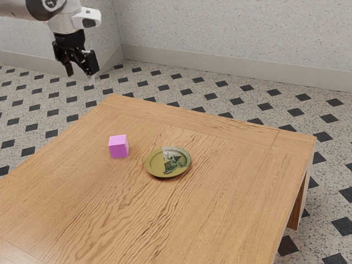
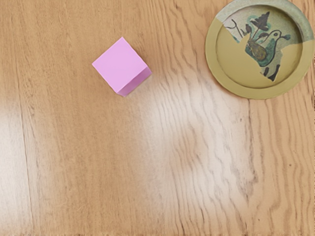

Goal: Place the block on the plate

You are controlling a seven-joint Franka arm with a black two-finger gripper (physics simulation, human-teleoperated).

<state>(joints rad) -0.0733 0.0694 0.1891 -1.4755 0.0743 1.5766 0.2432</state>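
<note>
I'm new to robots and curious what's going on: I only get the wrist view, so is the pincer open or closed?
Observer: Open: in the exterior view the pincer has its two fingers apart, with nothing between them.
Operator: Is it down beside the block?
Observer: No, it hangs in the air, toward the exterior view's upper left, clear of the block and the table.
Operator: And what's the room like?
Observer: The floor is pale and speckled, with a pattern of dark diamonds.
</note>
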